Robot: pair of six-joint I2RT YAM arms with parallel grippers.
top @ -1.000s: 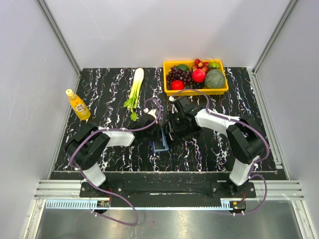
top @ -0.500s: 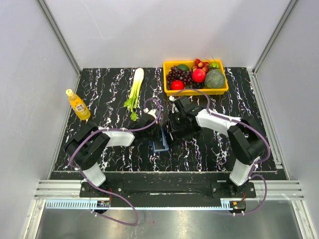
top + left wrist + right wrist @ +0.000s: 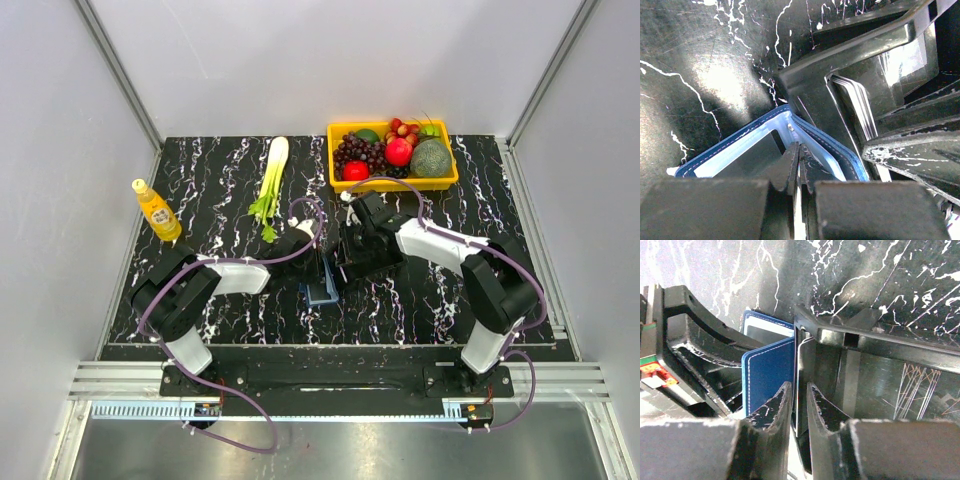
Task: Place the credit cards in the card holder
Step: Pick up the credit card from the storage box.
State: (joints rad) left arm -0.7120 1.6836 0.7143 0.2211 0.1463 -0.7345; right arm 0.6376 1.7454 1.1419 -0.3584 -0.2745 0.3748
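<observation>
Closing down from the wider spread of a second ago, the right end effector [image 3: 799, 390] is straddling the top edge of a thin, white-rimmed dark plastic card [image 3: 798, 360]. The card is standing on edge against the end wall of a black open rectangular plastic tray [image 3: 875, 342]. The fingers are narrow around the card, though whether the pads are already biting cannot be told. The arm itself has barely shifted over the black, white-veined marble-look tabletop [image 3: 210, 200].

The small navy-blue folding card holder with a paler blue lining [image 3: 740, 156] is sitting toward 6 o'clock of the tabletop's centre, propped open in a V. The tray is lying just beside it at about 2 o'clock. The left end effector [image 3: 799, 150] is clamping one flap of the card holder, pinched tight.

More cards [image 3: 855, 107] are waiting in the tray as a stack.

Doing this step well probably means finishing a square pinch low enough on the card that it cannot pivot. The card should then rise straight up clear of the tray wall before swinging toward 9 o'clock into the open V, while the left side is holding the flap steady.
</observation>
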